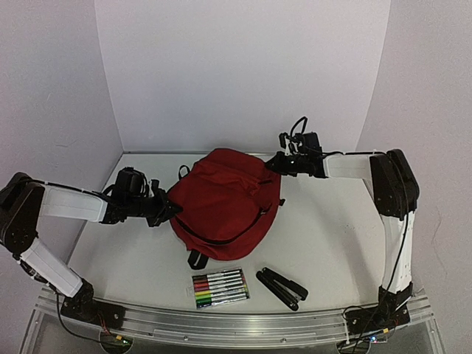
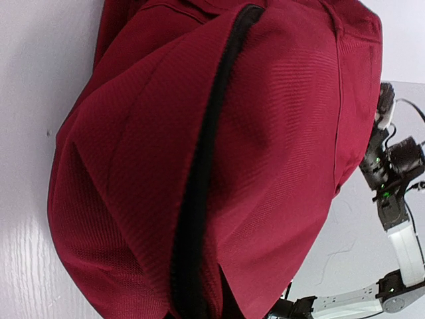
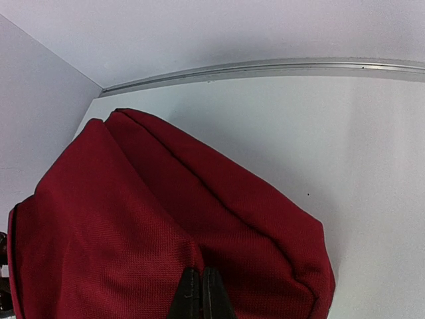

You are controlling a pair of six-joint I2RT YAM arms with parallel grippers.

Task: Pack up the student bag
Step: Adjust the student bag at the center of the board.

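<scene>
The student bag (image 1: 221, 199), dark red with a black zipper, lies in the middle of the white table. My left gripper (image 1: 168, 209) presses into its left edge. In the left wrist view the student bag (image 2: 279, 133) fills the frame and hides my fingers, and the fabric folds in at the bottom as if pinched. My right gripper (image 1: 274, 164) is at the bag's far right corner. In the right wrist view the two black fingertips (image 3: 189, 296) stand together, and the student bag (image 3: 133, 219) puckers into a crease where they meet.
A clear pack of coloured markers (image 1: 220, 287) lies in front of the bag. A black folded object (image 1: 282, 287) lies to its right. A metal rail (image 1: 236, 324) runs along the near edge. White walls close in the back and both sides.
</scene>
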